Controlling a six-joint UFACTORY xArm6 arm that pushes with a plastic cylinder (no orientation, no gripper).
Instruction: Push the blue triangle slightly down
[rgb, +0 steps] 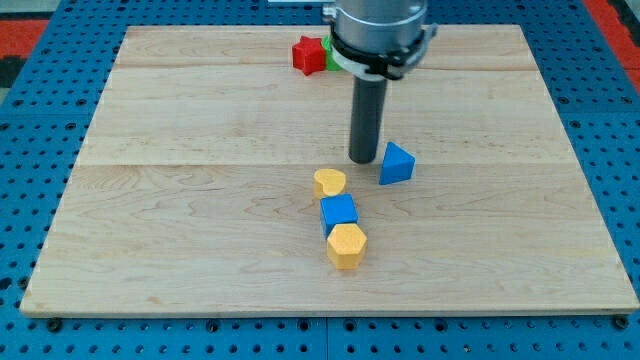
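A pale wooden tabletop (200, 250) lay on a blue perforated base (40, 120). The blue triangle (397, 163) sat just right of centre, with my tip (362, 159) just beside its left edge (contact could not be judged). The end effector was a plain rod with nothing to spread or pinch. Below stood a yellow heart (329, 182), a blue cube (339, 211) and a yellow hexagon (347, 245). A red block (308, 54) and a green block (331, 58) stood at the top, the green one partly hidden by the arm.

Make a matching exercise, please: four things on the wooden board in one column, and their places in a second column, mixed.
Things:
1. blue triangle
2. yellow heart
3. red block
4. yellow hexagon

Places:
A. near the view's top edge
B. lowest of the central column
C. just right of my tip
D. directly above the blue cube

Pairs: 1-C, 2-D, 3-A, 4-B
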